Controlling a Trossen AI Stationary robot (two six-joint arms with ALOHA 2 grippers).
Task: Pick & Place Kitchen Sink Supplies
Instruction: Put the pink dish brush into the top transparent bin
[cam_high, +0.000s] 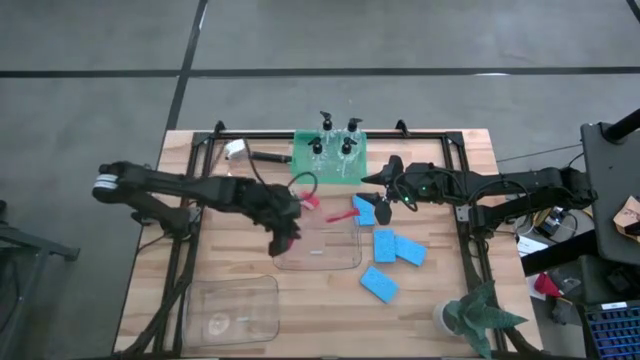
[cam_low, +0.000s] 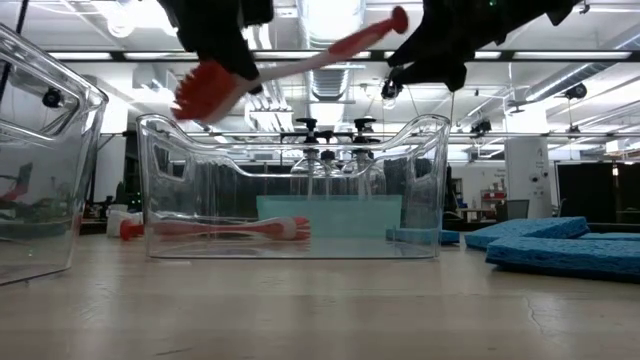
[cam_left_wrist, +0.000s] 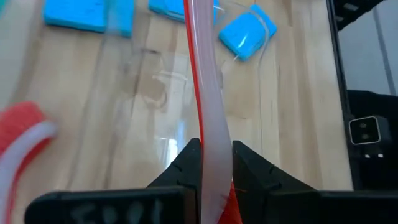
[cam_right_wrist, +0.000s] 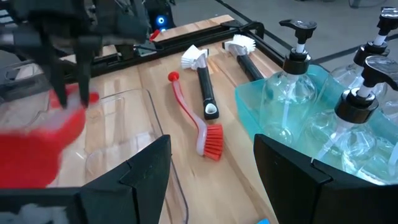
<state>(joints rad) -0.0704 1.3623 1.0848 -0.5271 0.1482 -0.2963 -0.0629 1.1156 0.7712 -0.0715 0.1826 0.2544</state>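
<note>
Left gripper (cam_left_wrist: 216, 163) clamped on red brush (cam_low: 270, 68) handle, brush tilted in air above clear bin (cam_low: 290, 190). Advice: level brush over bin middle, lower past rim, then release. Right gripper (cam_right_wrist: 211, 177) apart, empty, waiting beside green tray (cam_high: 300, 170).

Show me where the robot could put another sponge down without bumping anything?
Bare wood lies between the clear bin at the near left and the loose blue sponge, in front of the middle bin. The far right corner is not free. It is crowded by the green tray, where both grippers and brushes meet.
</note>
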